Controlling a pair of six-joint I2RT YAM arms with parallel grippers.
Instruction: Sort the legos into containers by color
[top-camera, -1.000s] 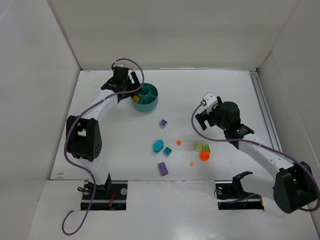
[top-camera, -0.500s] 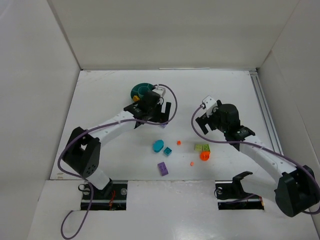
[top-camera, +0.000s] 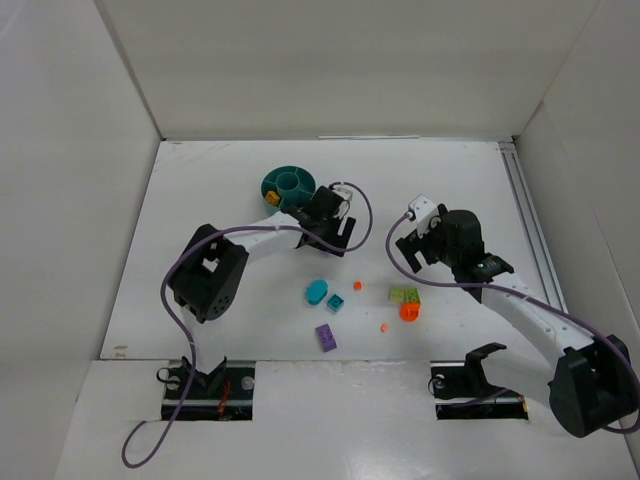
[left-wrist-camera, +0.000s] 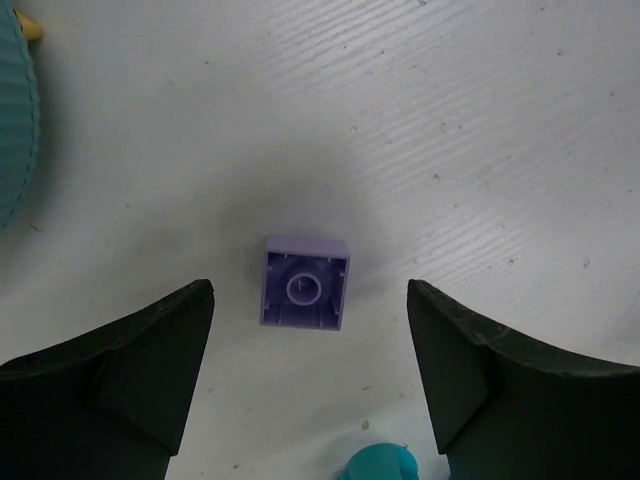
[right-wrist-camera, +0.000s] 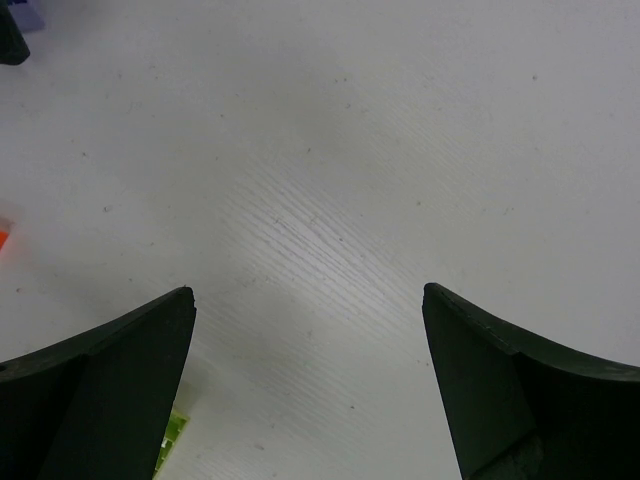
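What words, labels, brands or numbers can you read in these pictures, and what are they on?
None can be read.
The purple brick in the left wrist view shows no lettering, the teal dish is plain, and the other loose legos are too small to show any marking.

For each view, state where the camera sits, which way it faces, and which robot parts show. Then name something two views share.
Top external: overhead behind the bases, looking down; left arm and right arm show.
Left wrist: straight down on a purple brick between its open fingers.
Right wrist: down on the table, open fingers.
Shared: dish rim, top and left wrist.
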